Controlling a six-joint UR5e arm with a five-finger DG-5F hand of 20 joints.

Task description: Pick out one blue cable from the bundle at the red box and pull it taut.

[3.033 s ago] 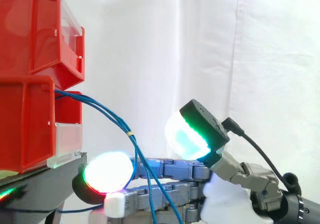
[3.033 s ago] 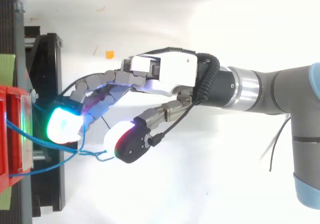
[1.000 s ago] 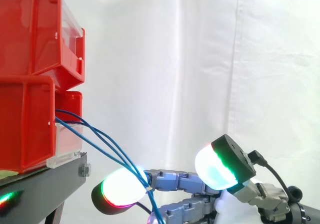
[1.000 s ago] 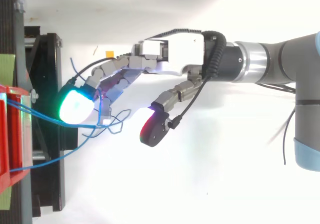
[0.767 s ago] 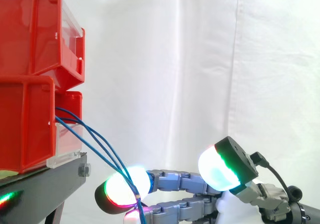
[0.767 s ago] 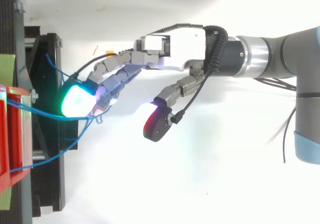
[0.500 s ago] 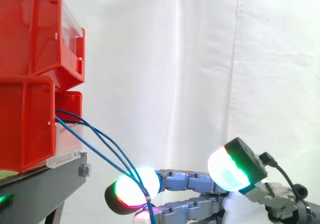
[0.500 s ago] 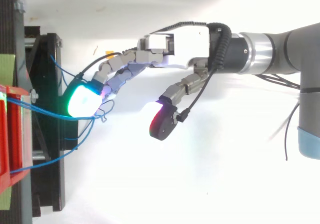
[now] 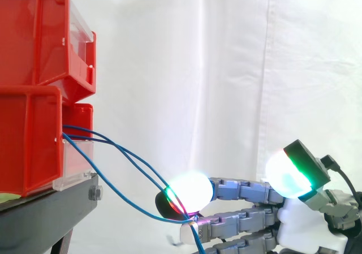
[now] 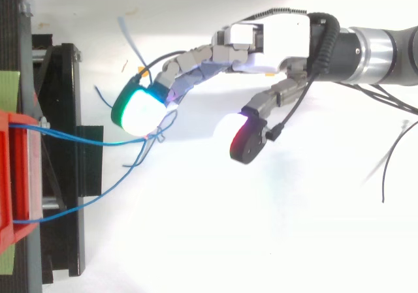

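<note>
Blue cables (image 9: 113, 146) come out of the lower red box (image 9: 28, 141) and run right and down to my hand (image 9: 305, 231). They pass across the fingertips, just in front of the glowing white-green pad. From above, the hand (image 10: 274, 38) reaches left, its thumb held apart from the fingers. One blue cable (image 10: 85, 139) runs almost straight from the red box (image 10: 13, 175) to the fingertips. A second one sags from the box's lower corner up to the same spot. A loose cable end sticks up past the fingers.
A second red bin (image 9: 39, 33) is stacked above the lower one, both on a black stand (image 9: 45, 214). The white curtain (image 9: 226, 67) hangs behind. The stand (image 10: 65, 77) lies along the left edge in the top view, with white floor to its right.
The hand has moved right, away from the red boxes, taking the blue cables with it. The cables have stretched out longer and straighter.
</note>
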